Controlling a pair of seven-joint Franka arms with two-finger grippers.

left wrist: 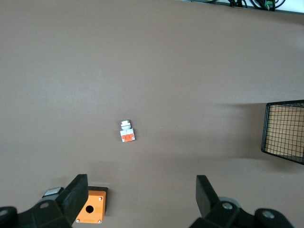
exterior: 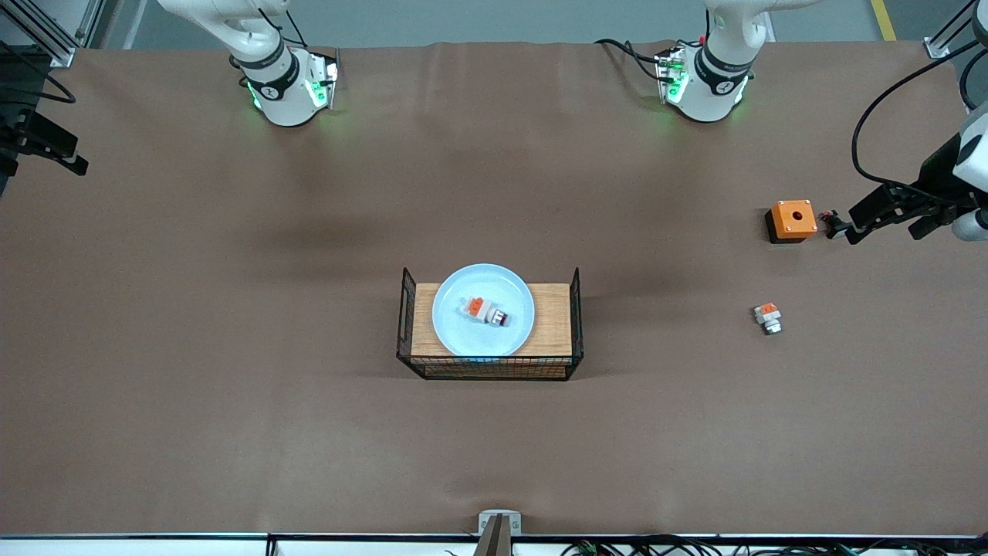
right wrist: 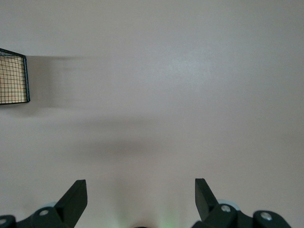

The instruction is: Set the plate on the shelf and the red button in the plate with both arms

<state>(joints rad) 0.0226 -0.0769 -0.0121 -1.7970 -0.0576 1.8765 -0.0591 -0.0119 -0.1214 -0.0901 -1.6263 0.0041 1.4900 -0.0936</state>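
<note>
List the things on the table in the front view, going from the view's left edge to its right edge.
wire rack → plate → red button → white-orange part → orange box

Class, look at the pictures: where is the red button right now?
The red button lies in the plate, which sits on the wire-sided wooden rack at mid-table in the front view.

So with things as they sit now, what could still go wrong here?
The plate overhangs the rack's wooden shelf toward the camera, so a bump might tip it. The red button lies loose in it and could slide out. The open left gripper hangs over the orange box; descending could knock it. The right gripper waits open.
</note>
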